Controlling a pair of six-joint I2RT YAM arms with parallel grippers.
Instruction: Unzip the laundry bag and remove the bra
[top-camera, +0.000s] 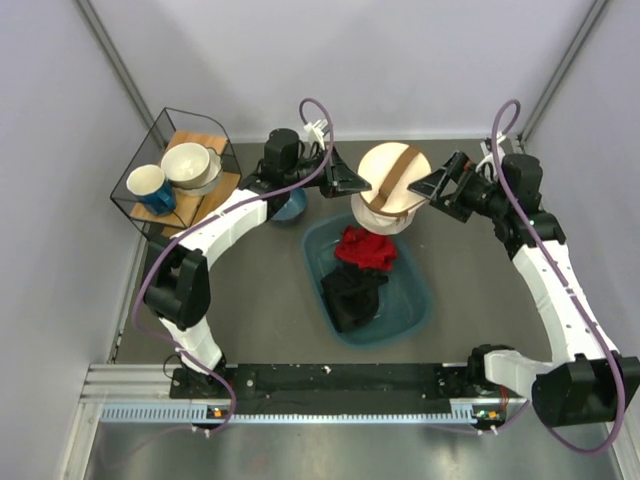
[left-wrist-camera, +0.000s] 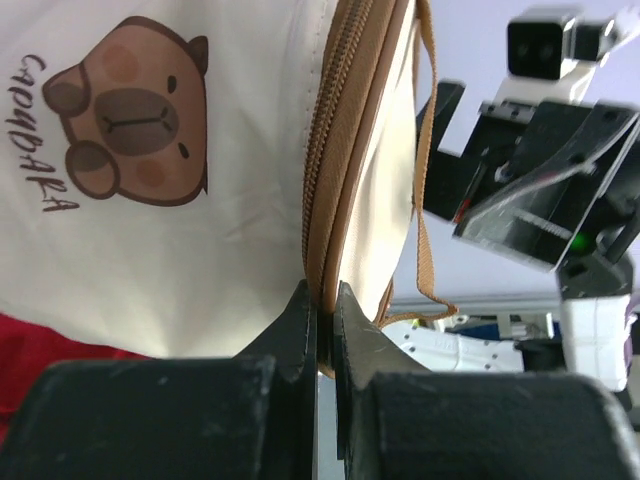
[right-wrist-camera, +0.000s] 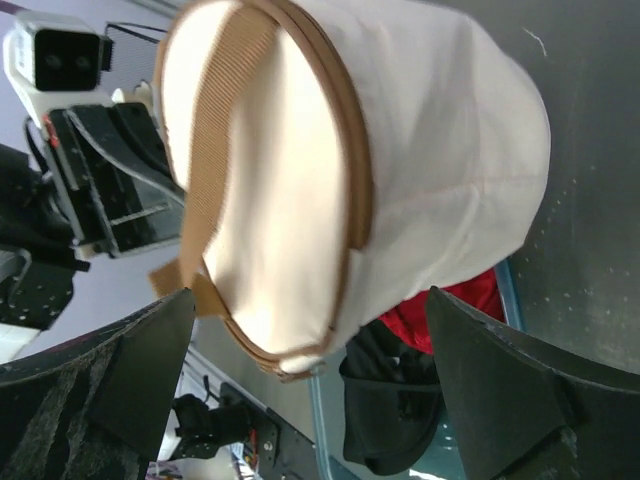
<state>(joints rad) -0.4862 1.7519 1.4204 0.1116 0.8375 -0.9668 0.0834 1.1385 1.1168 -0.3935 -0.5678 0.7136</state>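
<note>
Lilac walls, dark grey tabletop (top-camera: 260, 300). Left arm (top-camera: 225, 215): jaws clenched on the brown zipper band (left-wrist-camera: 325, 180) of the cream-beige drum-shaped fabric laundry bag (top-camera: 395, 185). In the left wrist view the band runs from the pinch at 6 o'clock up to 12 o'clock, teeth look closed, no slider seen. Capybara print on the bag wall at 10 o'clock of the pinch.

Right arm (top-camera: 545, 265): jaws released, spread wide, holding nothing. They face the bag's round end with its brown webbing strap (right-wrist-camera: 215, 130), close but apart from it.

Top view: the bag hangs off the tabletop between the two arms. Left jaws at its 9 o'clock, right jaws at its 3 o'clock. The round face tilts up, with the drum body running down toward 6 o'clock. Just below the bag is a teal plastic tub (top-camera: 415, 300) with a crumpled red cloth (top-camera: 365, 248) and a black cloth (top-camera: 352, 295) inside.

The pale pink bra is not visible, so it is probably inside the zipped bag.

Judgement: early stage, unzipping not begun. The left arm anchors the rim, and the right arm is free and nearest the strap side. Its next grab depends on finding the slider along the rim band. The risk is the soft bag twisting on a one-sided pinch.
</note>
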